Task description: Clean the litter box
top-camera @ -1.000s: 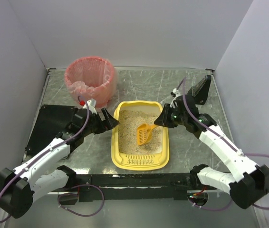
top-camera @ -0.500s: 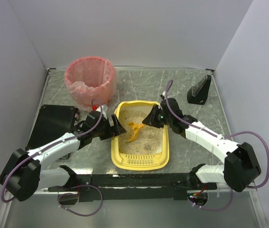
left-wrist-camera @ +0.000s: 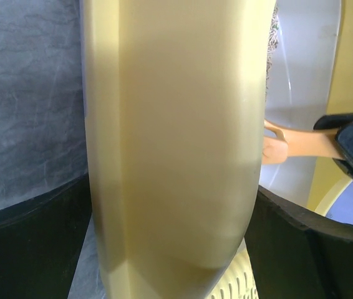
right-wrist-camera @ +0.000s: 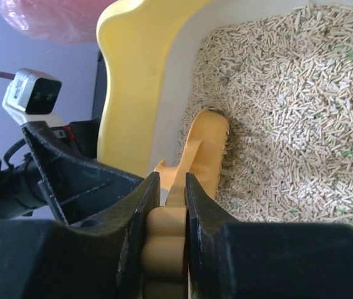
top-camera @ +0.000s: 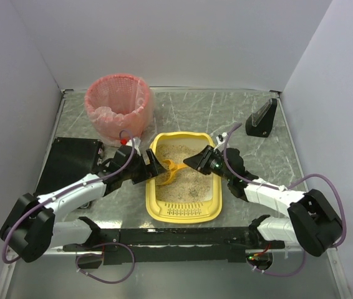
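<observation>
Between the left fingers (left-wrist-camera: 27,249) sits the litter box (left-wrist-camera: 170,124) rim.

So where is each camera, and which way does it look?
Top external: above and behind the arms, looking down on the table; both arms show.
Left wrist: on the left arm, close against the litter box wall; its fingers flank it.
Right wrist: on the right arm, facing the litter; right gripper clamps the scoop.
Shared: both wrist views show the scoop.
</observation>
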Robot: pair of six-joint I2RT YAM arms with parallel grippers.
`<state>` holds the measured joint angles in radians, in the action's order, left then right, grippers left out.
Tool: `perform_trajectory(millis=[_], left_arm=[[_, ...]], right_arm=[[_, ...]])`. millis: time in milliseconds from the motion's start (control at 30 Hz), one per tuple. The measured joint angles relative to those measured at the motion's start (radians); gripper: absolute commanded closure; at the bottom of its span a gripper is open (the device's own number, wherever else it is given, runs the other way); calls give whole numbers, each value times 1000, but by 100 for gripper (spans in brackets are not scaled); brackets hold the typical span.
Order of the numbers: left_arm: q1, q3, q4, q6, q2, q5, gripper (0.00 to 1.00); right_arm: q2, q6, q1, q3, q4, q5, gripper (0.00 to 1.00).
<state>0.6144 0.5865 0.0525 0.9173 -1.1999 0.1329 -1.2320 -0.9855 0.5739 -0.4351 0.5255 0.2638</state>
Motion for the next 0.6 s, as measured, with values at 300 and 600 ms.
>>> perform_trajectory(millis=[300, 600], left_arm=[[5, 0, 29, 48, 76, -60, 3], [5, 0, 43, 73, 117, -106, 3]], right_arm=[[103, -53, -31, 64, -21, 16, 100], [195, -60, -63, 79, -119, 14, 100]])
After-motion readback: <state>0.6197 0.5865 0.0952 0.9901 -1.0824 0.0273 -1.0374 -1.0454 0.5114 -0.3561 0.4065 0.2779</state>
